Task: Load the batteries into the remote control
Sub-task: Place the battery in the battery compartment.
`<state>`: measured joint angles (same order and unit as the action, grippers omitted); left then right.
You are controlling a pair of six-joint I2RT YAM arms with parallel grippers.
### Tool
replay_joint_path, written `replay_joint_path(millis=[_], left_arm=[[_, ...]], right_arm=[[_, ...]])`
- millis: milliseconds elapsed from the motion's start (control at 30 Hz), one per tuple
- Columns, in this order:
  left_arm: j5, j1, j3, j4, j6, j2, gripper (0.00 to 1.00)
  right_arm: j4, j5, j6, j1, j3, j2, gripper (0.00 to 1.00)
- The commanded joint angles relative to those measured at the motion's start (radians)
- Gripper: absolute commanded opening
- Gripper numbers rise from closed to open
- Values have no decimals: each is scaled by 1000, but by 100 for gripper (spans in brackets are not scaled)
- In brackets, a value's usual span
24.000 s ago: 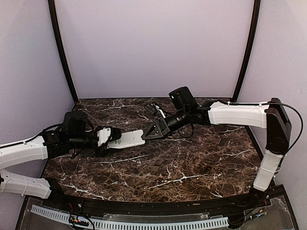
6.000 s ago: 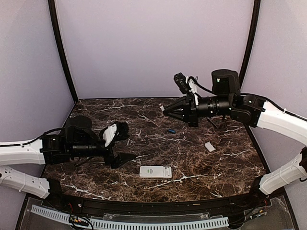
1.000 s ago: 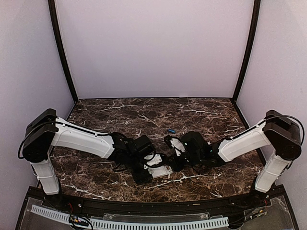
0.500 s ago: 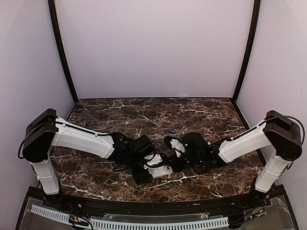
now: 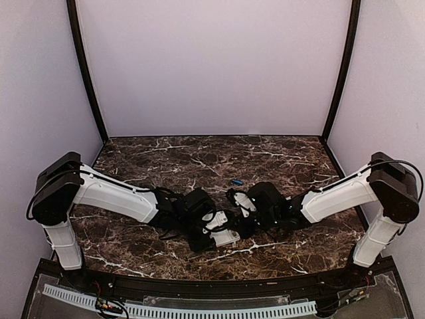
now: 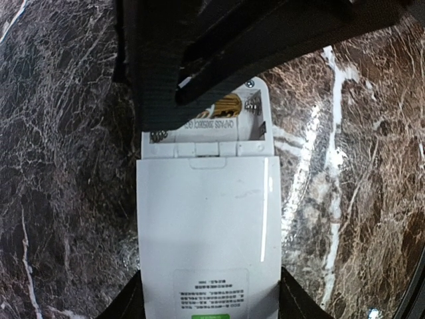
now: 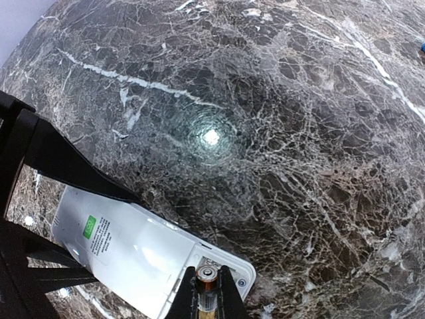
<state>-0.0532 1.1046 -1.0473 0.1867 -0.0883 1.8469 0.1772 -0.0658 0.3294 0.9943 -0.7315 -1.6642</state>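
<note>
White remote (image 6: 206, 226) face-down; battery (image 7: 207, 282) over compartment

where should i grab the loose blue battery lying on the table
Around its middle, from straight above, with the jaws closing across its narrow width. The blue battery lies flat on the table, clear of the remote control, so its long rounded sides are probably the easiest faces to pinch.

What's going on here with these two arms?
Two robot arms are loading a remote control. It lies face down on the marble table with its battery bay open. The left hand appears to grip its sides, steadying it, while the right hand holds a battery right at the open bay. A blue battery lies farther back on the table.
</note>
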Motion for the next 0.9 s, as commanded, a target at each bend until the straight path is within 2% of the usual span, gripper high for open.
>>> replay_joint_path(millis=[0,200,367,633,867], left_arm=[[-24,7,80,44,15,57,50],[-34,6,97,29,13,57,48],[-33,7,97,29,15,57,41],[-31,6,97,30,16,56,35],[-25,6,96,28,19,57,25]], right_arm=[[-143,34,2,0,-9,-17,0],[-172,50,4,0,-3,-11,0],[-211,58,23,1,10,-10,0],[-235,63,39,1,25,-6,0],[-245,81,49,1,46,-1,0]])
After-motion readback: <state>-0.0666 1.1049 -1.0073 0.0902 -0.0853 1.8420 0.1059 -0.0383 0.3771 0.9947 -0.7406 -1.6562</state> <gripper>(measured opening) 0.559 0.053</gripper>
